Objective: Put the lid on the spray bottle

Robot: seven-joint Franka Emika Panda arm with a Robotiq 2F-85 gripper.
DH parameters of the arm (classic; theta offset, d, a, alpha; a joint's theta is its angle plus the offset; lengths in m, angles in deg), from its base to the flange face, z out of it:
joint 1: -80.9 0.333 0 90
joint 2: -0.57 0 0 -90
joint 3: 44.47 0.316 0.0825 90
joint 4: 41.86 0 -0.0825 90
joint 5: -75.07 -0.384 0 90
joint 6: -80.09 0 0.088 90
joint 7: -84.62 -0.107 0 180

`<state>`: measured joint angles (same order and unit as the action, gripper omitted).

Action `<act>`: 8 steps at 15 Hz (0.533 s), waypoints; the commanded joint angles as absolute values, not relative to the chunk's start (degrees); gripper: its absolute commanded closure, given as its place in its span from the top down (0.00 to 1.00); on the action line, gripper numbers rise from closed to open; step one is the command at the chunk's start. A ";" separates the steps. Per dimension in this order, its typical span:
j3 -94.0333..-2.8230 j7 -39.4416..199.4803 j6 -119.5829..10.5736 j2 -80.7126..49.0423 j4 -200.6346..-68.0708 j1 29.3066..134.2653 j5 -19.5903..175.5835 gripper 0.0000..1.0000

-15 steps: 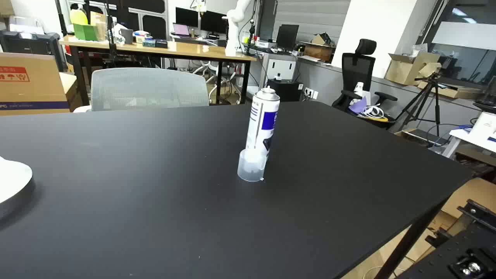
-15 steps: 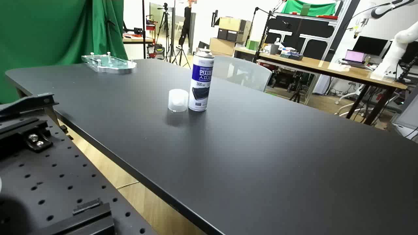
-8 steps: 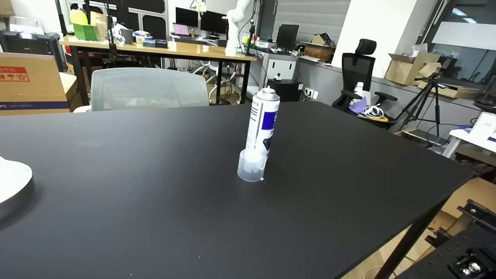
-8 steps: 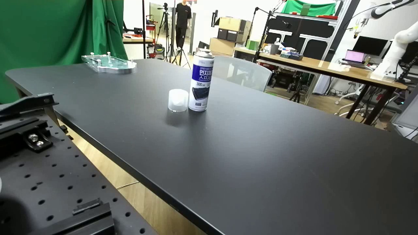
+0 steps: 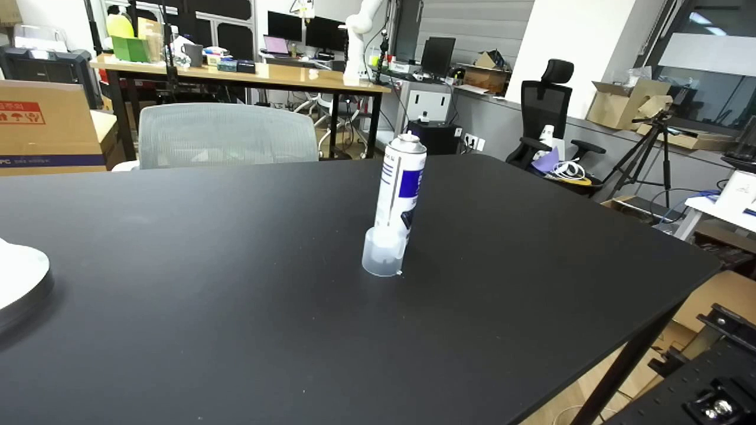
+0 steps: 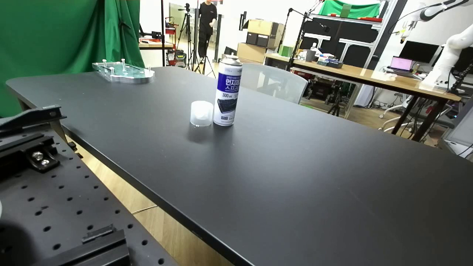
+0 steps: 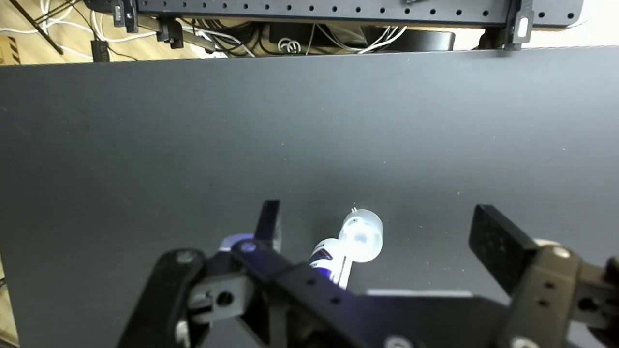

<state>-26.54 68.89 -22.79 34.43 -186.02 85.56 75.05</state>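
Lid (image 6: 201, 113) rests on the dark table (image 6: 295, 192), detached from the bottle (image 6: 228, 88). In an exterior view, both items occupy the upper middle of the frame; the lid sits just left of the bottle's base. Contact between the two cannot be determined. The bottle stands upright, narrow end up. In an exterior view, the lid (image 5: 383, 255) sits at the centre of the frame and partly covers the lower part of the bottle (image 5: 403, 183).

Gripper (image 7: 378, 223): set wide. In the wrist view, one finger (image 7: 268, 222) is low and just left of centre, the opposing finger at the lower right. The lid appears between them, below the centre of the frame, clear of both. The bottle shows at the lid's lower left, partly hidden by the gripper.

Surroundings: a perforated plate (image 6: 94, 210) runs along the top edge of the wrist view and fills the lower left of an exterior view. In that view, a panel (image 6: 129, 74) with posts lies on the table at the upper left, before the green curtain (image 6: 55, 37). At the upper right, a white arm (image 6: 453, 48) is mounted on a desk (image 6: 402, 80).
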 commanded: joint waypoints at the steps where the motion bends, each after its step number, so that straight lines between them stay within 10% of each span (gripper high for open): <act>1: -28.42 66.99 -27.71 32.80 -187.84 86.01 75.49 1.00; 8: -30.24 61.59 -48.38 25.05 -194.92 82.72 75.74 1.00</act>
